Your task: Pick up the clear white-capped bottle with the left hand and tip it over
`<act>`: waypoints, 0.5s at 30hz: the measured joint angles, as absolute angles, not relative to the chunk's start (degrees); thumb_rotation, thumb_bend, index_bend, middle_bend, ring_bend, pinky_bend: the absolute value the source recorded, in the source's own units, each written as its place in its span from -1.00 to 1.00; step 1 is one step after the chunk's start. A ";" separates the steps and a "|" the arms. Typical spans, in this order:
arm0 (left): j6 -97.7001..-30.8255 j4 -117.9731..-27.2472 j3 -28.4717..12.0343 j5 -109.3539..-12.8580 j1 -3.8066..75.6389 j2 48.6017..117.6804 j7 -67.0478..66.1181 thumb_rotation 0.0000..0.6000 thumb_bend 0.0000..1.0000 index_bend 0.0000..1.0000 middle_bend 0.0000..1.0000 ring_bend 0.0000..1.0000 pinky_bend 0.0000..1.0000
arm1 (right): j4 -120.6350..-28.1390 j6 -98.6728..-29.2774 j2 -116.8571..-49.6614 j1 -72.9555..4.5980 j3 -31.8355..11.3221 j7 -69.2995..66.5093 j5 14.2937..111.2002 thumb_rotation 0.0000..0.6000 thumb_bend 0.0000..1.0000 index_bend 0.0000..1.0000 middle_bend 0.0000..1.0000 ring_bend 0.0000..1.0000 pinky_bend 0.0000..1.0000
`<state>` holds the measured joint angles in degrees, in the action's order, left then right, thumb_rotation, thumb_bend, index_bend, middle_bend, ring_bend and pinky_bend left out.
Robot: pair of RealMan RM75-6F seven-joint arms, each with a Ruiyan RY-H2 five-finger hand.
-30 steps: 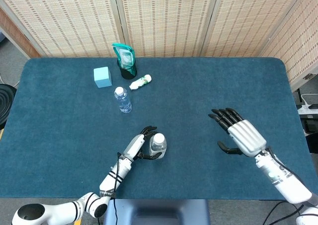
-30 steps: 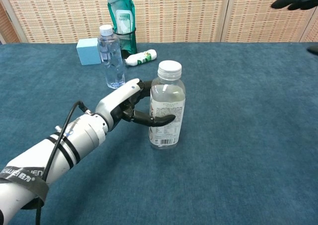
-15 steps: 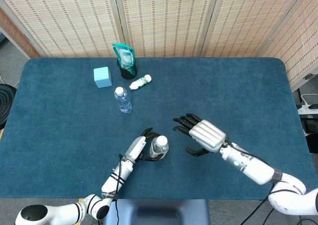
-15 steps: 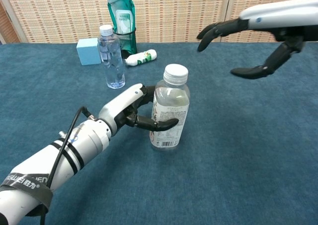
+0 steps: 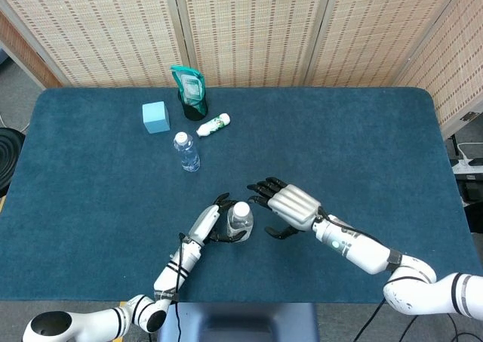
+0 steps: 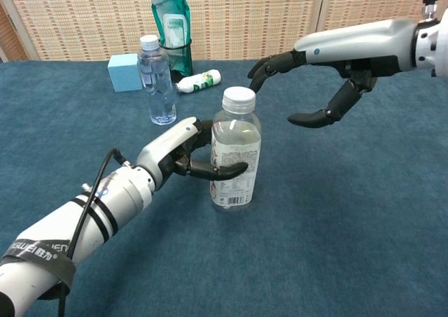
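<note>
Left hand (image 6: 183,151) gripped the upright clear white-capped bottle (image 6: 234,149), base apparently on the counter (image 5: 339,130). Right hand (image 6: 318,72) hovered just right, fingers spread, empty.

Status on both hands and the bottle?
Left hand grips white-capped bottle, upright on table. Right hand open, hovering beside the cap. Tip not started.

Left hand (image 5: 215,225) grips upright bottle (image 5: 240,223); right hand (image 5: 283,207) spread beside.
</note>
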<state>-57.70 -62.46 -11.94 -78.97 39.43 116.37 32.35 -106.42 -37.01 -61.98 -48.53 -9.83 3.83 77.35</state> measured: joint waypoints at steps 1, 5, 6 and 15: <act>-57.45 -62.40 -11.97 -78.83 39.44 116.43 32.69 1.00 0.61 0.43 0.63 -0.45 -0.96 | -106.36 -36.87 -62.10 -48.76 -9.79 3.83 77.29 0.30 -0.26 -0.65 -1.00 -1.00 -1.00; -57.12 -61.91 -12.17 -78.64 39.58 116.73 33.27 1.00 0.65 0.43 0.65 -0.43 -0.96 | -106.03 -36.40 -62.39 -49.39 -9.62 3.23 77.18 0.21 -0.26 -0.65 -1.00 -1.00 -1.00; -57.07 -61.85 -12.15 -78.67 39.63 116.76 33.23 1.00 0.66 0.43 0.65 -0.42 -0.95 | -105.92 -36.27 -62.41 -49.55 -9.58 2.87 77.21 0.19 -0.27 -0.65 -1.00 -1.00 -1.00; -55.30 -61.28 -11.56 -78.65 40.25 117.04 32.36 1.00 0.77 0.45 0.73 -0.32 -0.85 | -104.84 -35.06 -62.61 -50.75 -9.52 -1.84 78.46 0.09 -0.37 -0.66 -1.00 -1.00 -1.00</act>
<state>-55.30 -61.28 -11.56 -78.65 40.25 117.04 32.36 -104.84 -35.06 -62.61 -50.75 -9.52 -1.84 78.46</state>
